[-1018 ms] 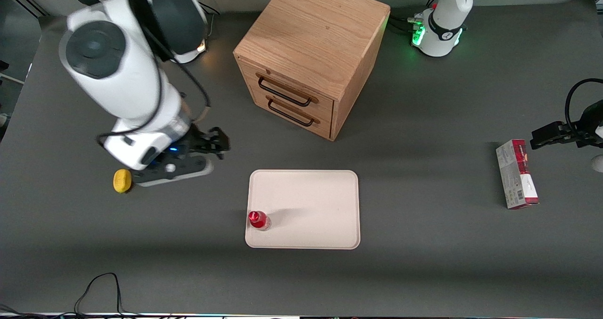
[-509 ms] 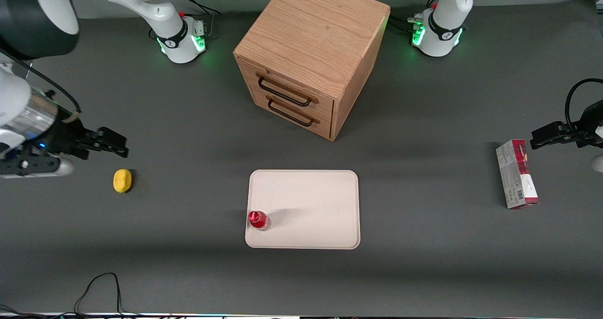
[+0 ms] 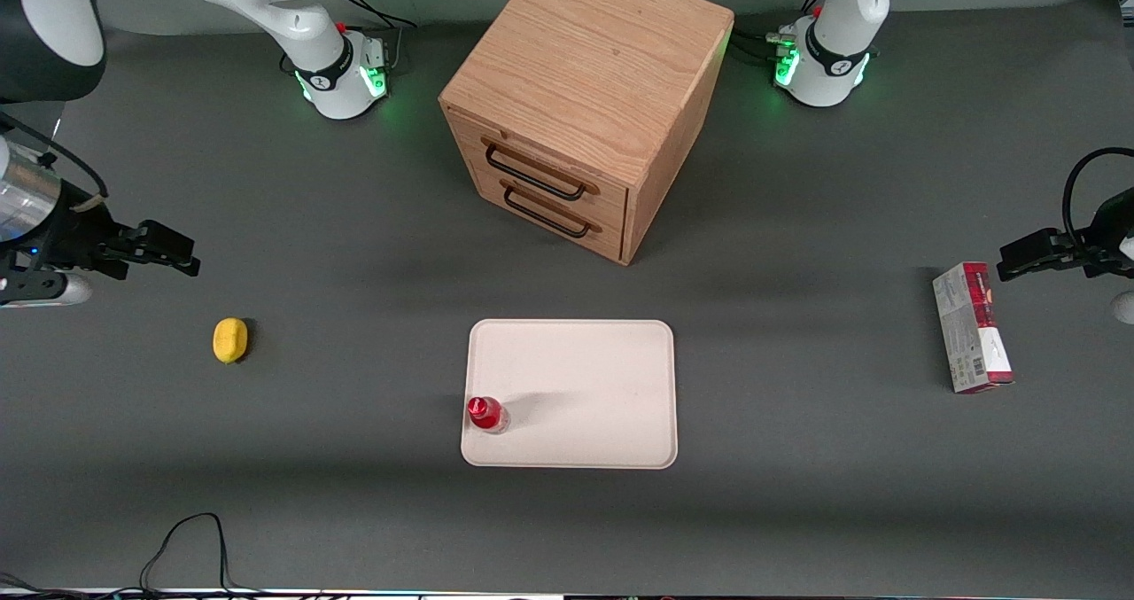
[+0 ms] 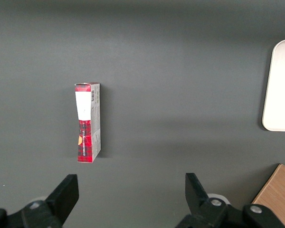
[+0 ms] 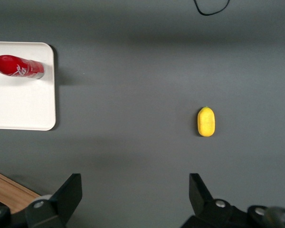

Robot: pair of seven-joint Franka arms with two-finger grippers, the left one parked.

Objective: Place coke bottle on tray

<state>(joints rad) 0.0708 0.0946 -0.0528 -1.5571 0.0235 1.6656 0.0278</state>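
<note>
The coke bottle, red with a red cap and clear base, stands upright on the cream-white tray, at the tray's corner nearest the front camera on the working arm's side. It also shows in the right wrist view on the tray. My gripper is open and empty, raised high at the working arm's end of the table, far from the tray. Its two fingers stand wide apart with only bare table between them.
A yellow lemon lies on the table between my gripper and the tray, seen too in the wrist view. A wooden two-drawer cabinet stands farther from the camera than the tray. A red-and-white carton lies toward the parked arm's end.
My arm has swung away from the tray toward the working arm's end of the table. The bottle stays upright on the tray, untouched.
</note>
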